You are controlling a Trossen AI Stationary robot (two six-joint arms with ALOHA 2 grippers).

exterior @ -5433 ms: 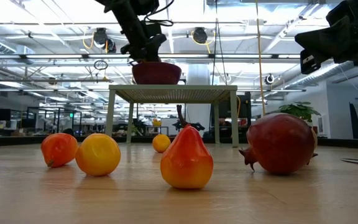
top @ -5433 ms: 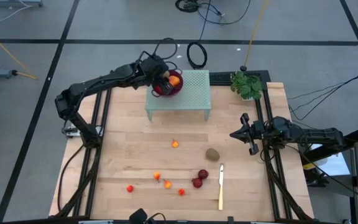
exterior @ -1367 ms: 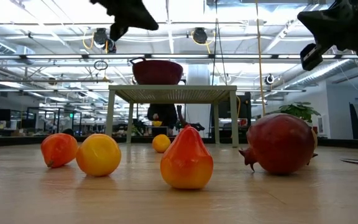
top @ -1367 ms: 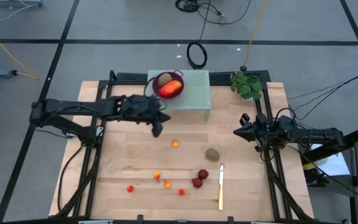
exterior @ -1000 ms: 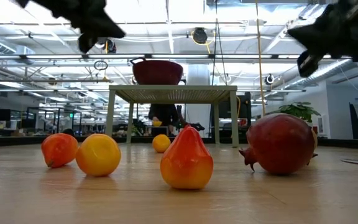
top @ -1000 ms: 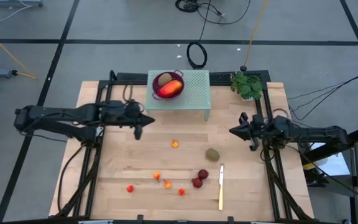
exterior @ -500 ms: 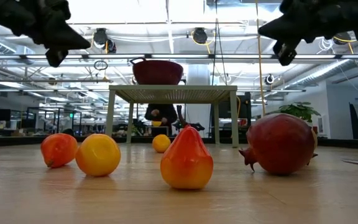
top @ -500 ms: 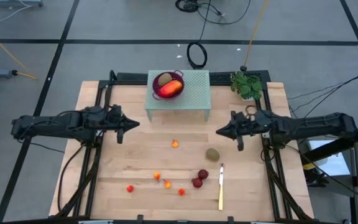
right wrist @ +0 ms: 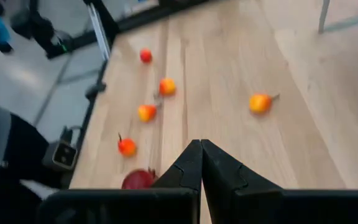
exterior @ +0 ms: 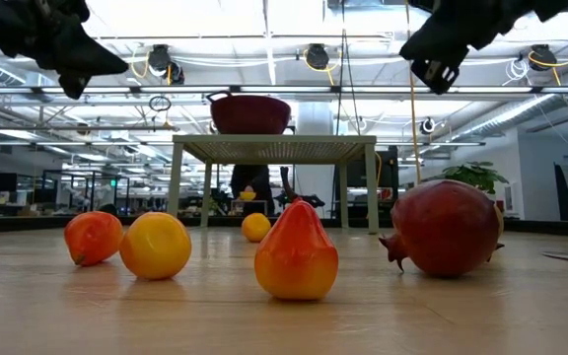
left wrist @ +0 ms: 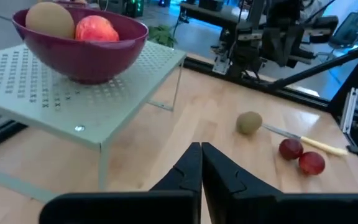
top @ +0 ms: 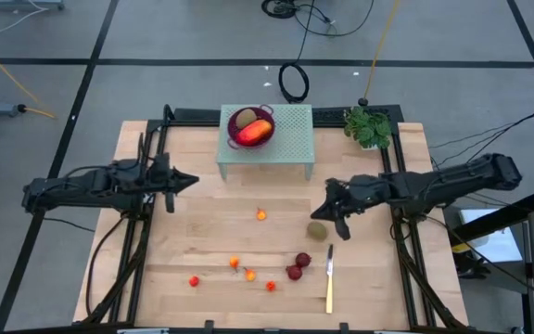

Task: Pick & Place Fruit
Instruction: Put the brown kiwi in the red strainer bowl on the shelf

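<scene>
The purple bowl (top: pixel 251 125) stands on a green perforated stand (top: pixel 286 144) and holds a kiwi-like oval (left wrist: pixel 50 18) and the red-orange fruit (left wrist: pixel 97 28). On the table lie a second kiwi-like oval (top: pixel 317 230), two dark red fruits (top: pixel 298 267) and several tiny orange-red balls (top: pixel 249 275). My left gripper (top: pixel 172 188) is shut and hovers near the table's left side, away from the stand. My right gripper (top: pixel 337 219) is shut and hovers just right of the kiwi-like oval on the table. That oval does not show in the right wrist view.
A yellow-handled knife (top: pixel 329 278) lies near the table's near edge, right of the dark red fruits. A small green plant (top: pixel 369 127) stands at the far right corner. Bare wood lies between the stand and the scattered fruit.
My left gripper has drawn back toward the table's left edge and closed. My right gripper has moved from the right edge toward the table's middle and a little nearer, ending beside the kiwi-like oval. No fruit has moved.
</scene>
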